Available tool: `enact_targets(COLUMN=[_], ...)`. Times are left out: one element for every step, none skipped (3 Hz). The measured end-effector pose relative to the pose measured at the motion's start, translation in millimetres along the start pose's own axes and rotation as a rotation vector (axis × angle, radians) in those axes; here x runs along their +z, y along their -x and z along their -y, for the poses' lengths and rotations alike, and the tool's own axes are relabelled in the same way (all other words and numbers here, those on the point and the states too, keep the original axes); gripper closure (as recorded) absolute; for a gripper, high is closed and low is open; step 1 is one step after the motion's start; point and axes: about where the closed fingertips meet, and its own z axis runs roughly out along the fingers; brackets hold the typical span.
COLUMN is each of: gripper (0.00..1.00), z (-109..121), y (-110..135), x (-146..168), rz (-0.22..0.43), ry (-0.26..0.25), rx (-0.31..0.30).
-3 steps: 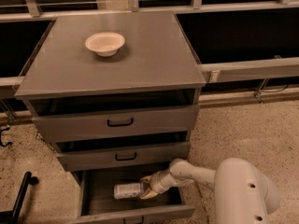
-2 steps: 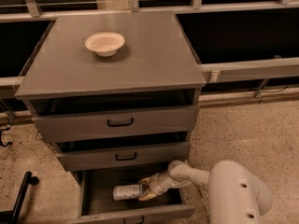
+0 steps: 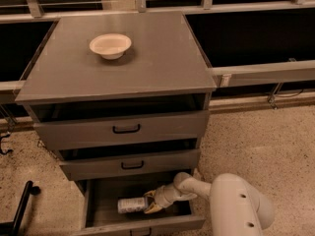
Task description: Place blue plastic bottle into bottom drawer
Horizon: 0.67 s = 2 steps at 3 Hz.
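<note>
The pincer [image 3: 149, 202], pale with tan-yellow at its front end, sits inside the bottom drawer [image 3: 101, 195]. Right behind it runs a slim, smooth off-white wrist link ending in a rounded joint. Further to its right swells a bulky, glossy off-white arm shell, rounded like a capsule, marked with two small dark round holes

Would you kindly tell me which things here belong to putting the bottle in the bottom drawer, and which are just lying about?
Part of the job:
blue plastic bottle, on its side in the drawer
bottom drawer, pulled open
gripper, inside that drawer at the bottle's right end

Just lying about:
cream bowl on the cabinet top
top drawer and middle drawer
</note>
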Motion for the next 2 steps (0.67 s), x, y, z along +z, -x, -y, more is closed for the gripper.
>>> enact_targets(gripper=[1.0, 1.0], z=[-0.9, -2.4], y=[-6.3, -15.3], x=[7.0, 13.3], rz=[-0.009, -0.027], ry=[0.001, -0.001], rx=[0.005, 0.014])
